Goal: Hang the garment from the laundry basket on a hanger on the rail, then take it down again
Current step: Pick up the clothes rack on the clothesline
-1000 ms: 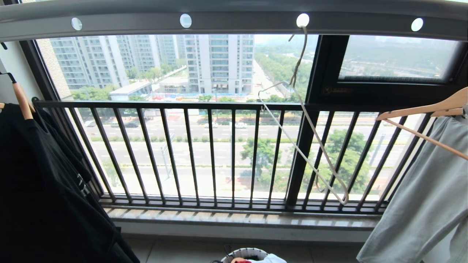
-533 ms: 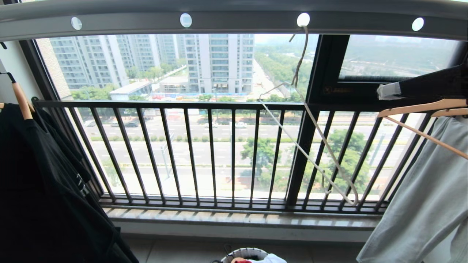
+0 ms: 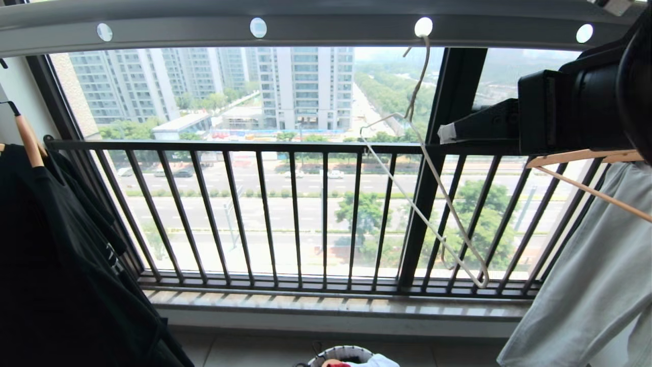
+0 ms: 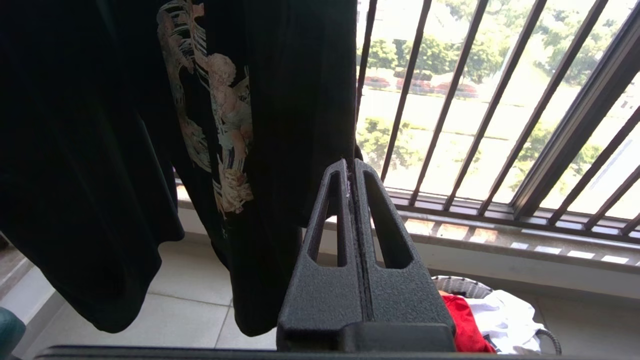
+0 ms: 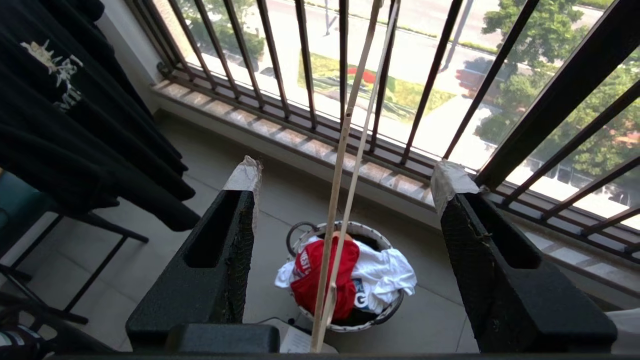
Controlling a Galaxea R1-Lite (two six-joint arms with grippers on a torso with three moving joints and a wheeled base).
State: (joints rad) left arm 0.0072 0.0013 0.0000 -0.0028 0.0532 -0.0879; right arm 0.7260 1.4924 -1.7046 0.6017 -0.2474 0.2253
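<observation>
The red short-sleeved T-shirt [image 5: 322, 272] lay bunched in the small round white laundry basket with a woven rim [image 5: 357, 231] on the tiled floor below the window, beside a crumpled white printed T-shirt [image 5: 385, 272]. Above it, the thin off-white wire hanger [image 3: 433, 204] hung bare and tilted by its hook from a round hole in the long grey metal overhead rail [image 3: 326, 25], in front of the dark vertical-barred window railing [image 3: 295, 214]. The right gripper [image 5: 345, 180] was raised high on the right of the head view, near the hanger, its taped fingers [image 5: 246, 176] standing wide apart; seen from its wrist, the hanger's wires ran between them without touching either. The left gripper [image 4: 351, 167] sat low with its two fingers pressed together on nothing, just beside a black T-shirt with a pale print [image 4: 220, 130] hanging on a wooden hanger [image 3: 28, 140]. A light grey garment [image 3: 596, 275] hung on another wooden hanger [image 3: 586, 158] at the right.
</observation>
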